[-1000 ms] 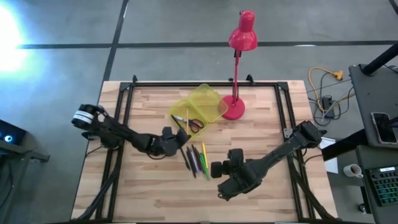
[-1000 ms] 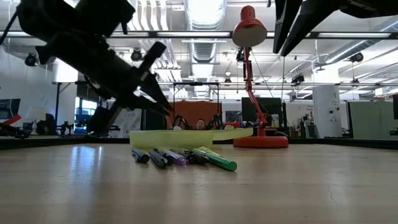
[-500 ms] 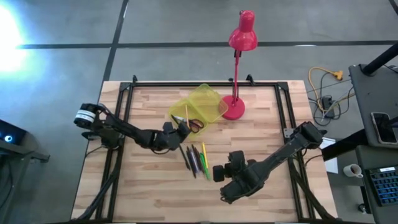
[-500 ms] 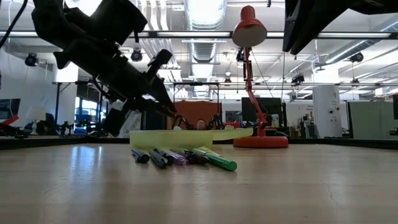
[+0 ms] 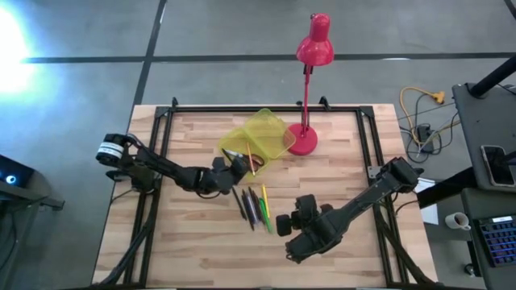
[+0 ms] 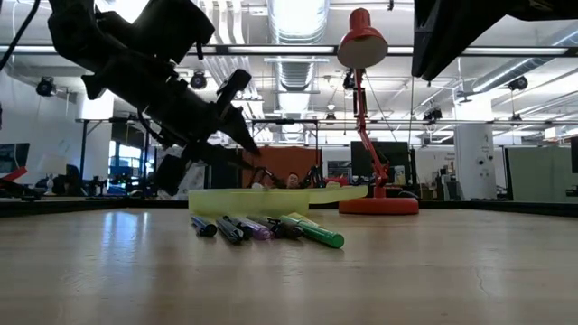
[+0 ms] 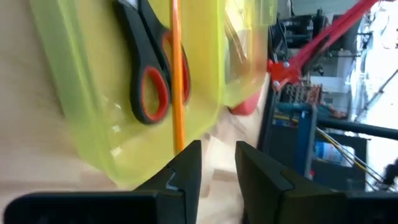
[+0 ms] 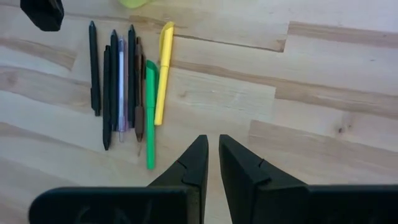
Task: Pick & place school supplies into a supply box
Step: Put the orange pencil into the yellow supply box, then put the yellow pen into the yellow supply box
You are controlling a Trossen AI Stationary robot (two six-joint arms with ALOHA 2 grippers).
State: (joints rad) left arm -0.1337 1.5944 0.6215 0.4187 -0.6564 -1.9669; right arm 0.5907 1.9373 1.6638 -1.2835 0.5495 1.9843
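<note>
Left wrist view: left gripper [image 7: 214, 163] stands parted at the yellow-green pencil case [image 7: 93, 118]; orange pencil [image 7: 177, 74] lies inside beside the scissors [image 7: 149, 68]. Risk: withdrawing fingers may clip the case wall and shift it. Right gripper [image 8: 212, 155] is closed, hovering near remaining pens [image 8: 127, 81].

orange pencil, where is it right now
In the high view the orange pencil lies inside the supply box, beside the scissors, just beyond the left end effector near the table's middle.
</note>
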